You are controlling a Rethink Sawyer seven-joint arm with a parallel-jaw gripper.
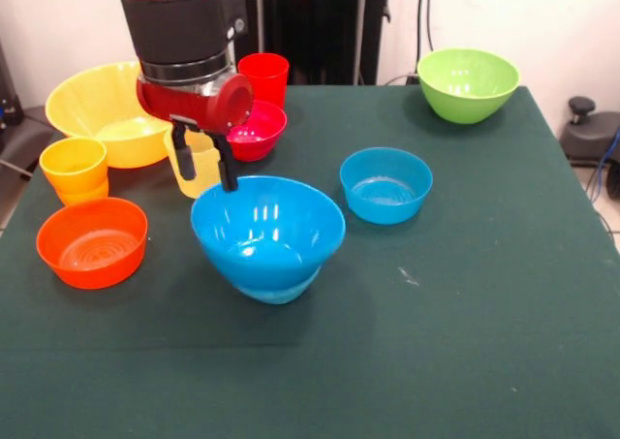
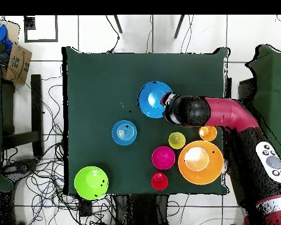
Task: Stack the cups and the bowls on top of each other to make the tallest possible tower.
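Observation:
A large blue bowl (image 1: 266,228) sits nested on a small light-blue bowl (image 1: 279,290) at the table's middle; this stack also shows in the overhead view (image 2: 151,98). My gripper (image 1: 203,163) hangs open and empty just behind the blue bowl's left rim, one finger (image 1: 228,168) close to the rim. A yellow cup (image 1: 197,179) stands behind the fingers. The large yellow-orange bowl (image 1: 105,109) stands at the far left. An orange-yellow cup (image 1: 75,168), a shallow orange bowl (image 1: 92,241), a red cup (image 1: 263,77) and a magenta bowl (image 1: 258,131) stand around it.
A small blue bowl (image 1: 386,184) stands right of the stack, and a lime green bowl (image 1: 468,83) at the far right corner. In the overhead view the arm (image 2: 225,114) reaches in from the right and covers the gripper and the shallow orange bowl.

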